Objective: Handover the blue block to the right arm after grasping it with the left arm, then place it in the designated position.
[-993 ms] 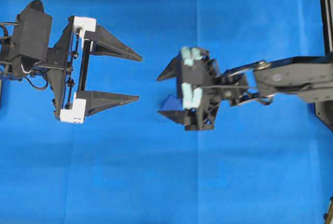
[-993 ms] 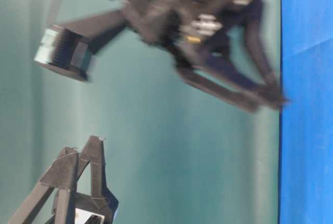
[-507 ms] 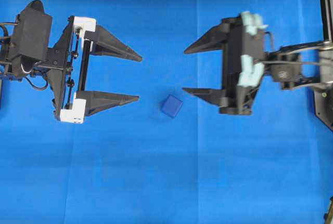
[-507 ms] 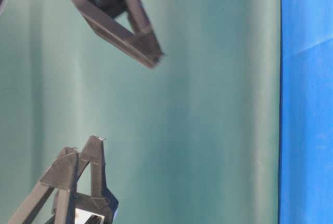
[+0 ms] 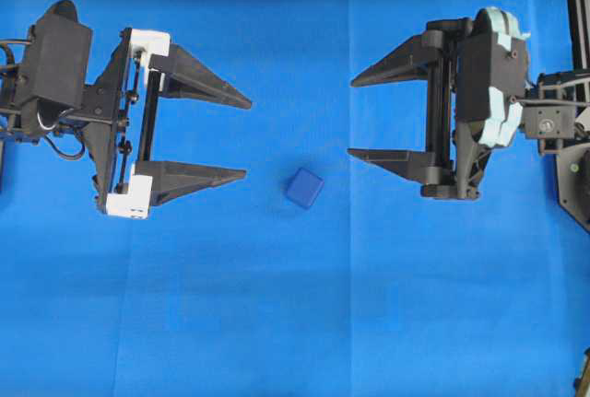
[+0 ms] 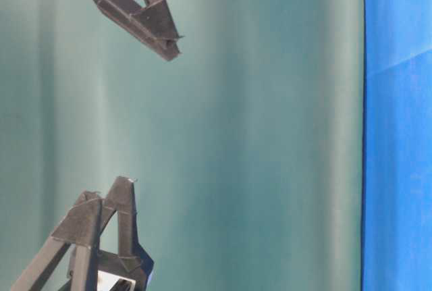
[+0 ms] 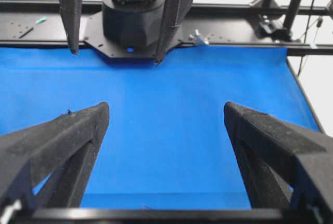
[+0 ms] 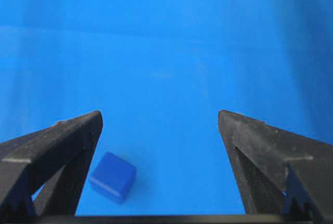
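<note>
The blue block (image 5: 303, 187) lies on the blue cloth between the two grippers, touching neither. It also shows in the right wrist view (image 8: 113, 176), low and left, beside the left finger. My left gripper (image 5: 249, 137), with white brackets, is open and empty at the left of the overhead view; it is also open in its wrist view (image 7: 166, 112), where the block is not visible. My right gripper (image 5: 351, 117), with the pale grey-green piece, is open and empty, raised to the right of the block, and open in its wrist view (image 8: 160, 117).
Blue cloth (image 5: 295, 323) covers the table. A black frame (image 5: 576, 10) runs along the right edge of the overhead view. The right arm's black base (image 7: 132, 18) and rails stand beyond the cloth in the left wrist view. The table-level view shows fingers (image 6: 152, 24) against a teal backdrop.
My right gripper rose and drew back to the right with jaws open. The left gripper has not moved.
</note>
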